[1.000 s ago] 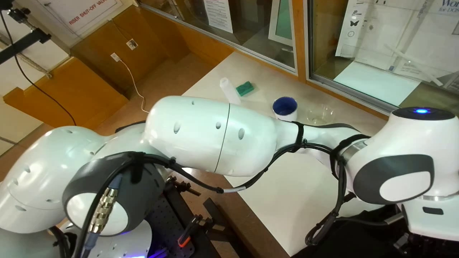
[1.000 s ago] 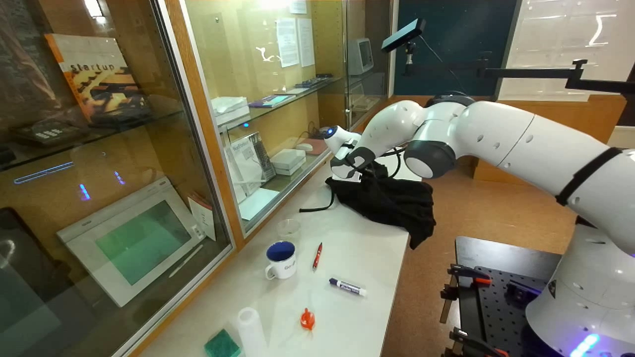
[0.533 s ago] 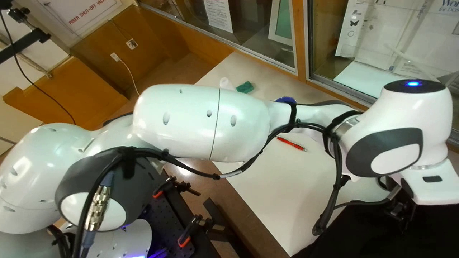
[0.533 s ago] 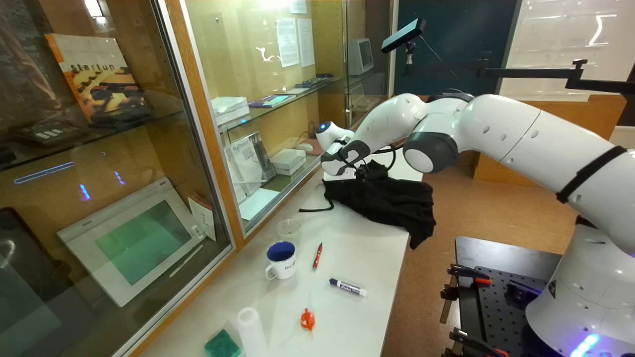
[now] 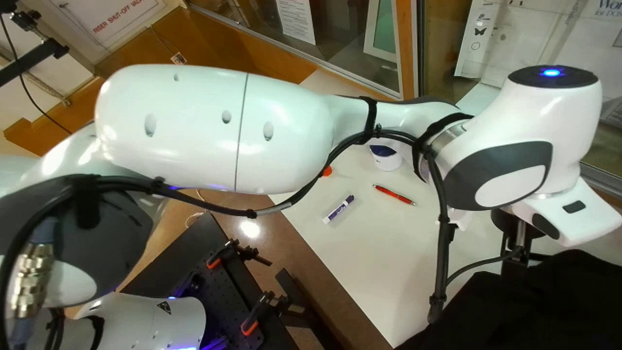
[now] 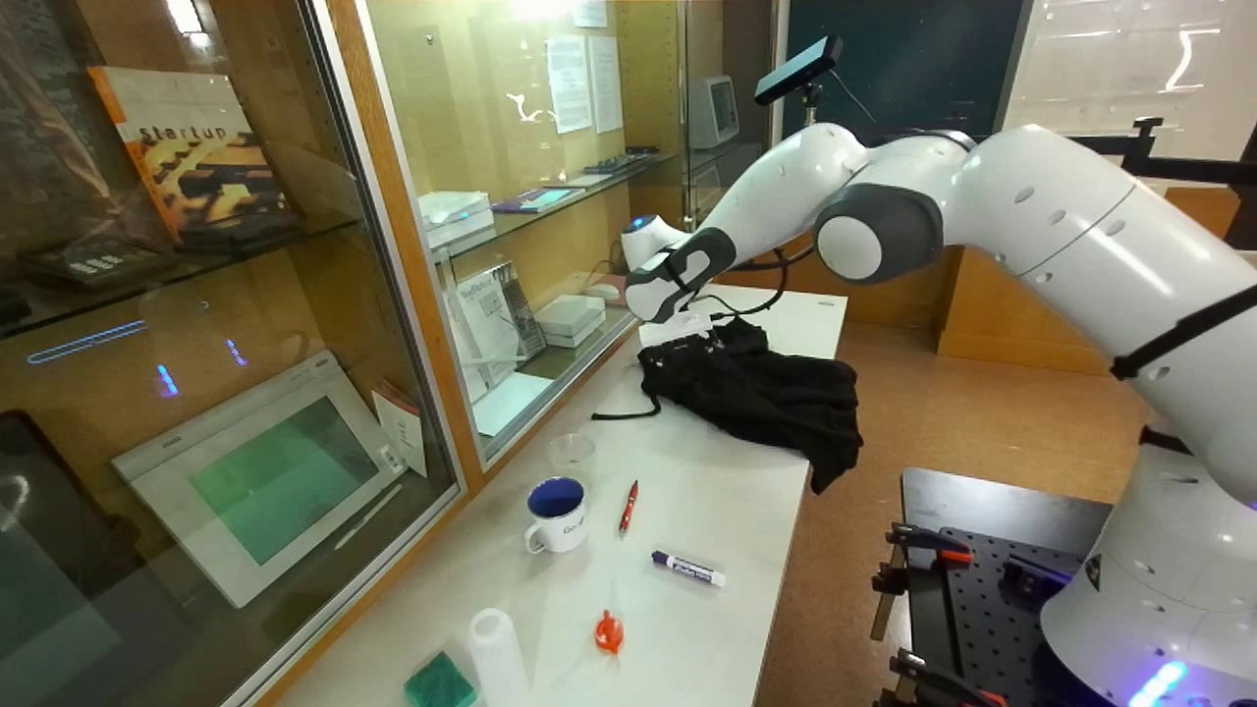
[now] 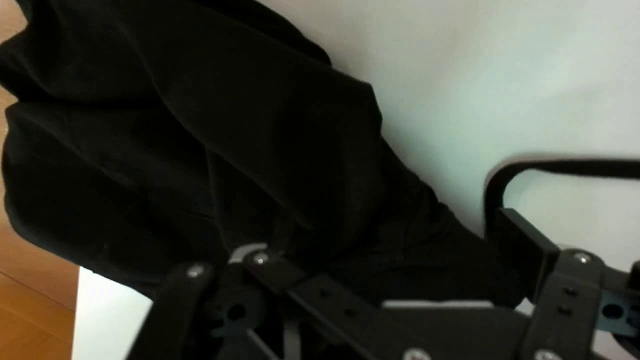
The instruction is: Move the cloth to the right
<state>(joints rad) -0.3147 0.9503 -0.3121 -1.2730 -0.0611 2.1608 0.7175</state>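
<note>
The cloth (image 6: 766,388) is a crumpled black heap at the far end of the white table, and part of it hangs over the table's edge. A thin black strap (image 6: 628,415) trails from it. In an exterior view the cloth (image 5: 549,306) fills the lower right corner. The wrist view has the dark cloth (image 7: 200,125) spread beneath the gripper (image 7: 400,235). My jaws stand wide apart, one finger (image 7: 525,245) beside the strap; the dark opposite finger is hard to tell from the cloth. No cloth looks pinched between them.
A white mug with blue inside (image 6: 557,516), a clear cup (image 6: 572,452), a red pen (image 6: 628,508), a marker (image 6: 687,569), an orange item (image 6: 609,633), a white cylinder (image 6: 498,653) and a green sponge (image 6: 440,681) lie on the table (image 6: 687,491). A glass cabinet (image 6: 530,363) runs alongside.
The arm has risen and drawn back, and the hand has tilted above the cloth. The cloth stays nearly where it was. In an exterior view the pen and marker have come into sight.
</note>
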